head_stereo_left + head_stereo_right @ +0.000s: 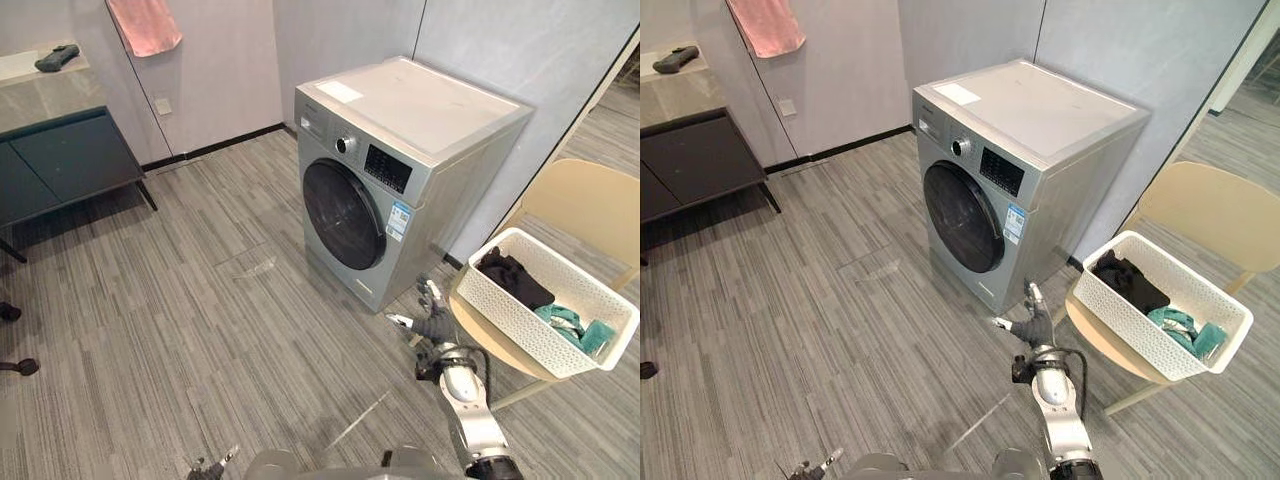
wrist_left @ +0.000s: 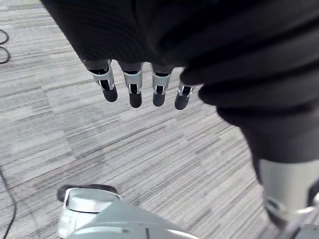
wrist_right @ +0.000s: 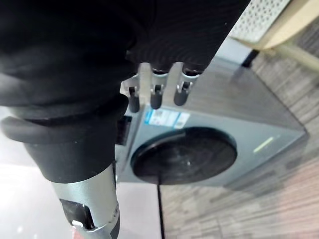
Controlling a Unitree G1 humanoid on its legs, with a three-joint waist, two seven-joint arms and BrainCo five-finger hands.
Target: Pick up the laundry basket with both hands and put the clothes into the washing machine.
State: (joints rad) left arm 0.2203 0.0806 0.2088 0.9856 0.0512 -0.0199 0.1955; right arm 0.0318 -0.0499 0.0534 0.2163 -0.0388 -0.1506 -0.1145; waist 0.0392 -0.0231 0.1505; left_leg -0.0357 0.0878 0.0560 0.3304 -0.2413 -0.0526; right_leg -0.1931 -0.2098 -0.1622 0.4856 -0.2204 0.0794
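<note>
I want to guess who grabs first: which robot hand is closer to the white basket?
Right. The right robot hand is just beside the white basket; the left robot hand hangs far off.

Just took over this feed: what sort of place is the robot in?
Likely a laundry area: a silver front-loading washing machine against the wall, a white laundry basket of clothes on a chair beside it, and a pink towel hanging up.
</note>
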